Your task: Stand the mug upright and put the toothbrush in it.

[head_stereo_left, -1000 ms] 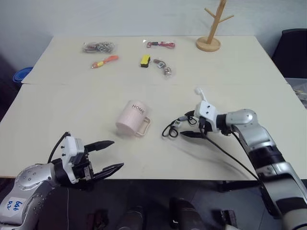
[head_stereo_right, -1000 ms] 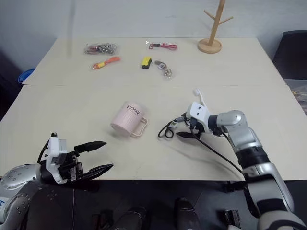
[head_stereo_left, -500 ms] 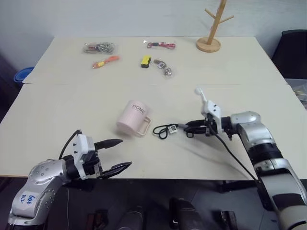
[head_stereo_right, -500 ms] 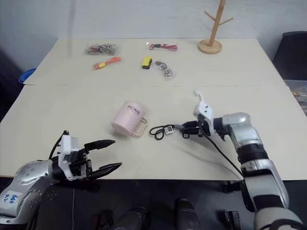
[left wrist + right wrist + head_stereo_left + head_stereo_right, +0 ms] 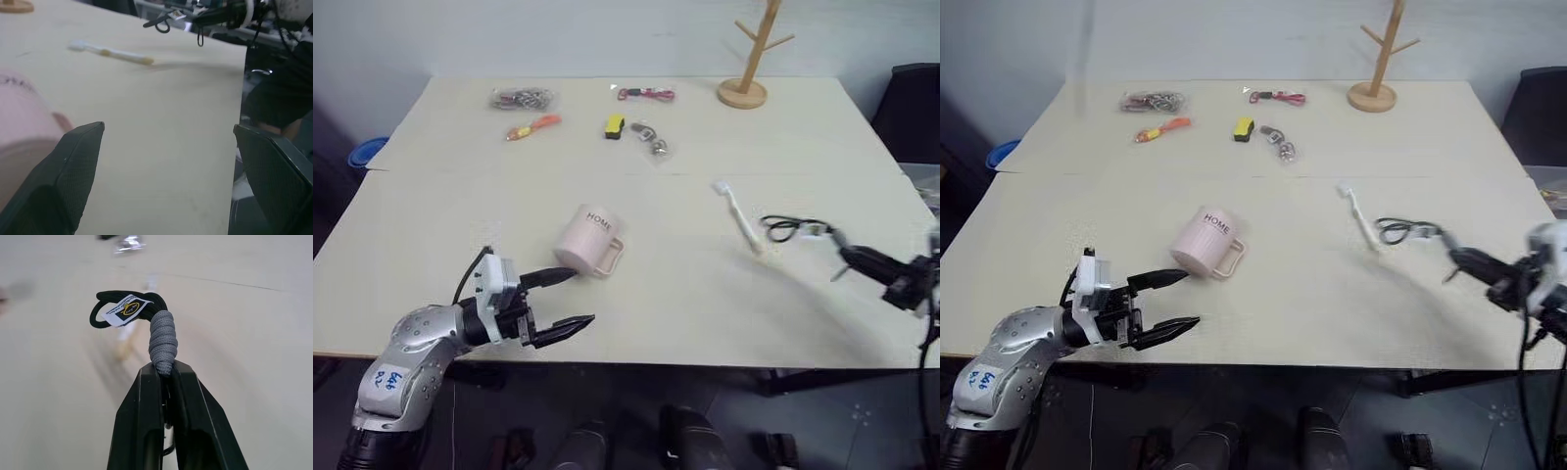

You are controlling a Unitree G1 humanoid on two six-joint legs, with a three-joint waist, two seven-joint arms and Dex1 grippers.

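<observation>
Left gripper (image 5: 560, 302) held level at desk (image 5: 685, 294) front edge, fingers spread, upper tip just beside toppled mug (image 5: 587, 241). Right gripper (image 5: 166, 374) extended near right edge, pinched on black looped cord (image 5: 124, 308). Toothbrush (image 5: 736, 215) laid flat, right of centre.

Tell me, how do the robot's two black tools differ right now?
The left tool has its fingers spread wide and empty, while the right tool is pinched shut on the black looped cord. The left tool hovers next to the pink mug, which lies on its side; the right tool is out by the table's right edge, beyond the toothbrush. Both point roughly level.
</observation>
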